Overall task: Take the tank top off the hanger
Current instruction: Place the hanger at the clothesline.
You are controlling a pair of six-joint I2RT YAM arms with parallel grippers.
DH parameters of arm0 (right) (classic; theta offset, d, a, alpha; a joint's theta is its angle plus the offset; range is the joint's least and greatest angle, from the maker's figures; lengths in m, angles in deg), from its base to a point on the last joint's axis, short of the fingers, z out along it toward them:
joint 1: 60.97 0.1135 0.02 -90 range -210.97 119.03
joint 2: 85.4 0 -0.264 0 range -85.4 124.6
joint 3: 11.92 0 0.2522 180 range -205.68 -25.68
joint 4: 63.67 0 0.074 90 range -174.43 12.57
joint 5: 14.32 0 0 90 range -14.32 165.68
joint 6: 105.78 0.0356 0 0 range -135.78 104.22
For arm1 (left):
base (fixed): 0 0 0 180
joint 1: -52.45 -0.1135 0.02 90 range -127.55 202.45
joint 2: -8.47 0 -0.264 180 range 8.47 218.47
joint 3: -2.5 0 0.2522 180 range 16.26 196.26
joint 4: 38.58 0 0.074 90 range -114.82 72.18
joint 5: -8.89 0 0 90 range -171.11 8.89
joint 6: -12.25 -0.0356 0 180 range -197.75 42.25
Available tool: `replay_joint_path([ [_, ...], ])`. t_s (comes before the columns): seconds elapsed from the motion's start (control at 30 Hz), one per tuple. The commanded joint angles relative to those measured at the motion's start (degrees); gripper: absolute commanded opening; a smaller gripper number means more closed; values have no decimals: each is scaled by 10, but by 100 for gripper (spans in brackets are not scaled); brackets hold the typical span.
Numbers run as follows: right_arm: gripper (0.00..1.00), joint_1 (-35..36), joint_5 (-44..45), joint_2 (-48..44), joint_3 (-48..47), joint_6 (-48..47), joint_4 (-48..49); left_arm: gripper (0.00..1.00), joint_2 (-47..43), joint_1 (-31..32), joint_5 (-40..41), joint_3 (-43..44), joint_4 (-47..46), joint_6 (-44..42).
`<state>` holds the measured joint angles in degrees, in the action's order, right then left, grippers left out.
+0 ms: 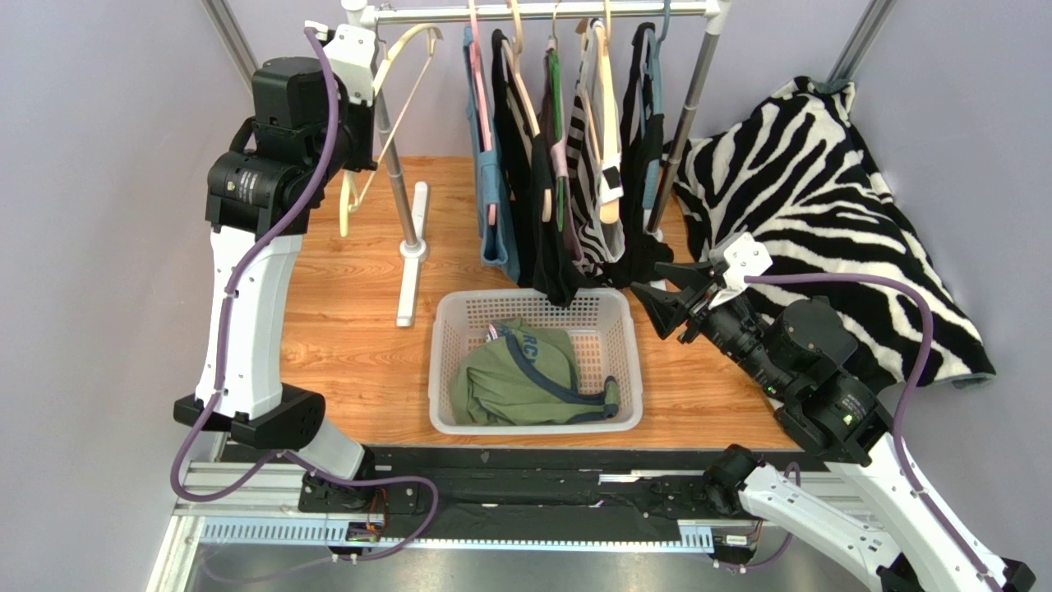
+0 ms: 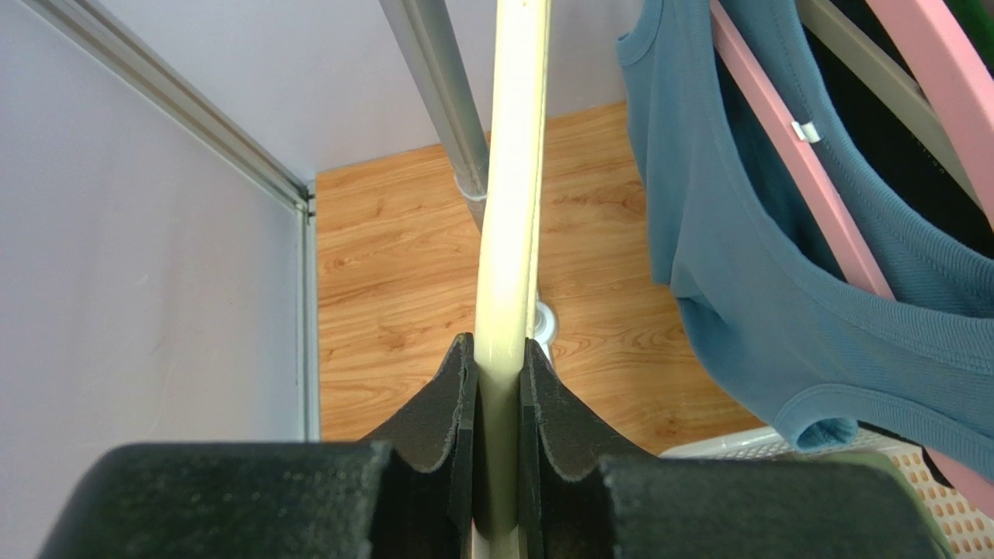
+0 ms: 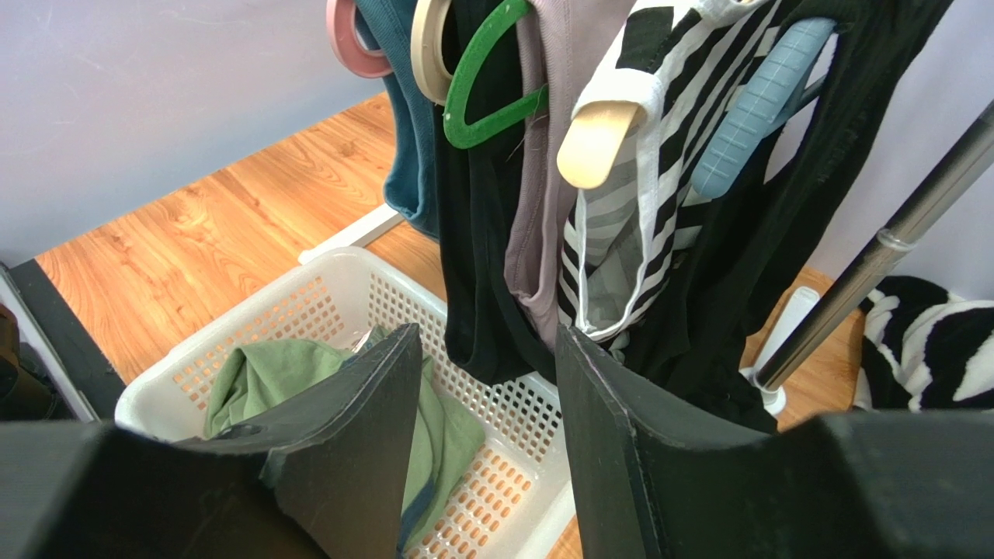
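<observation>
A bare cream hanger [image 1: 350, 195] is held up at the left end of the clothes rack, and my left gripper [image 1: 361, 62] is shut on it. In the left wrist view both pads press the hanger's cream bar [image 2: 513, 175] at the left gripper [image 2: 499, 349]. A green tank top [image 1: 519, 370] lies crumpled in the white basket [image 1: 537, 423]. My right gripper [image 1: 655, 296] hovers open by the basket's far right corner, just under the hanging clothes. The right wrist view shows the right gripper [image 3: 488, 349] with nothing between its fingers, above the tank top [image 3: 280, 379].
Several garments on hangers [image 1: 568, 160] fill the rack rail [image 1: 543, 12], among them a blue tank top [image 2: 747, 291]. The rack's left pole [image 2: 443, 93] stands on a white foot [image 1: 411, 253]. A zebra-print blanket [image 1: 827, 210] lies at the right.
</observation>
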<state>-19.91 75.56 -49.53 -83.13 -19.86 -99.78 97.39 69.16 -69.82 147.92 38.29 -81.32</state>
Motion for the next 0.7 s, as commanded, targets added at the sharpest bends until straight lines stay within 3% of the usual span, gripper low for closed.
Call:
replay_joint_path([
  [0.0,51,-1,-12,-8,3,13,26,0,-16,-3,4,14,-48,-8],
  [0.67,51,-1,-33,-24,-10,37,9,0,54,-4,23,35,-55,-27],
])
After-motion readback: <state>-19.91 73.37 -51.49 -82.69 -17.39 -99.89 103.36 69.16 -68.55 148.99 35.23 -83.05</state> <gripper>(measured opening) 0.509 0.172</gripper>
